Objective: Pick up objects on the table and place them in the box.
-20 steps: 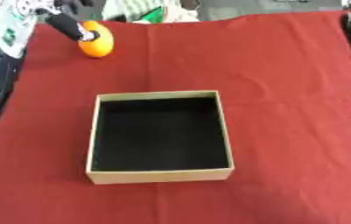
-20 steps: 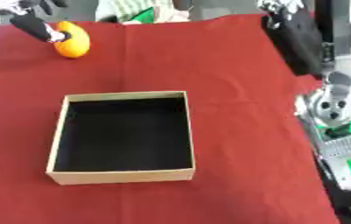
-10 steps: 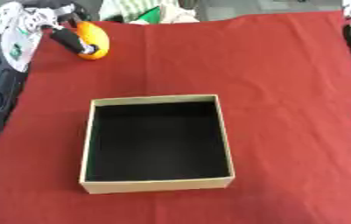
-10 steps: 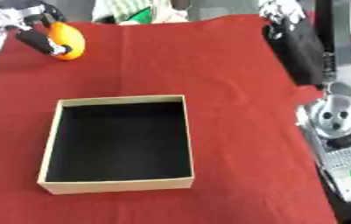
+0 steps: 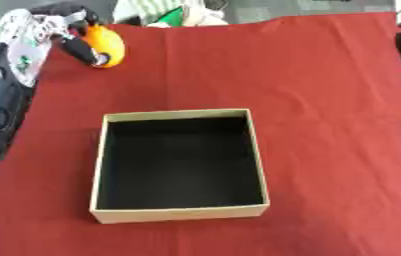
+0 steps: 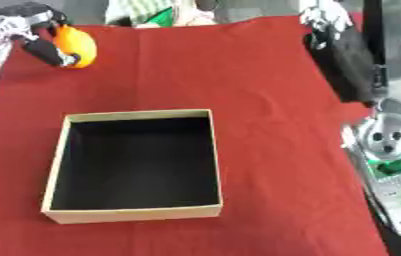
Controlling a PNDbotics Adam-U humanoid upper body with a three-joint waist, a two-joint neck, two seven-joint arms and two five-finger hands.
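The orange object [image 5: 105, 45] sat up and to the left of the box [image 5: 178, 215], well apart from it, near the far left edge of the red-covered counter [image 5: 326, 75]. The left robot hand [image 5: 77, 35] had its fingers and thumb curled round the orange object, so the pick looked to be the step in hand; whether the object had left the cloth could not be told. The box stood open and empty. The next move would call for carrying the object down and right over the box's far wall, then releasing it inside. The right robot hand [image 6: 326, 15] showed beyond the box's far right, its fingers unclear.
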